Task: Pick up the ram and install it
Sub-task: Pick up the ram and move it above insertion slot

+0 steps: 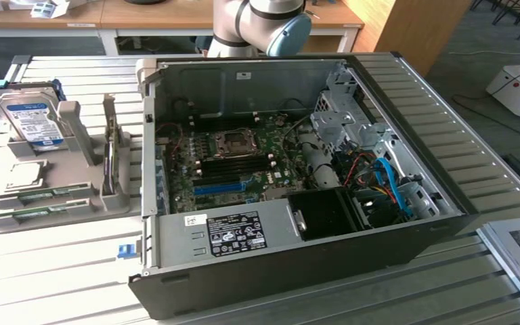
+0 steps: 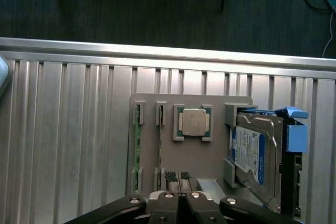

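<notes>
Jaws pinched shut, empty, gripper (image 2: 178, 178) over the grey holder (image 2: 194, 155). The ram (image 2: 137, 148) sits on edge nearby, on the side away from the hard drive (image 2: 252, 153), long axis parallel to the finger seam.

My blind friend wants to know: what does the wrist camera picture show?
A shut gripper hangs over a grey tray on a ribbed metal table. The tray holds two green ram sticks, a square chip and a hard drive.

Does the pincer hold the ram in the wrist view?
No, the pincer is shut on nothing; the ram lies in its gray holder.
</notes>
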You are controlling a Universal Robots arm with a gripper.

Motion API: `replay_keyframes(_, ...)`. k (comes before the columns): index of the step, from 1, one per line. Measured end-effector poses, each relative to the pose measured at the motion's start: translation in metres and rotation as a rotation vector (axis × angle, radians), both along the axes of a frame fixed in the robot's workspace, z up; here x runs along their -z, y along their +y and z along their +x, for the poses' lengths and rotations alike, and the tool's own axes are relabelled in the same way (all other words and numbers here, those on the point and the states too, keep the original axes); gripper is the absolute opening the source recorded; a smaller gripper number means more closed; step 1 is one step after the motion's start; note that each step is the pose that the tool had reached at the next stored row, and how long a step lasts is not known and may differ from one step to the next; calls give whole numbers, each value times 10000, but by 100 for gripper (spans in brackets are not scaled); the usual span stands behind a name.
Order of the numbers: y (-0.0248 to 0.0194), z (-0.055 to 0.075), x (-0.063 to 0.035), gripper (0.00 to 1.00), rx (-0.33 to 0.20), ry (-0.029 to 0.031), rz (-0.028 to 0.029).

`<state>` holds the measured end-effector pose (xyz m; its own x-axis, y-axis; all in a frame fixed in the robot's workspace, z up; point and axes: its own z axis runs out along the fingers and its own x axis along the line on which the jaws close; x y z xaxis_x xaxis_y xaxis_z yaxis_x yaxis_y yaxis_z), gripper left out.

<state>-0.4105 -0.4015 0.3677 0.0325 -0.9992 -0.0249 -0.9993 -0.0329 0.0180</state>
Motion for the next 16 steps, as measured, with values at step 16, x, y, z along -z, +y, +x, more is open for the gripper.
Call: replay_keyframes(16,0,0,40,24,0,0,0)
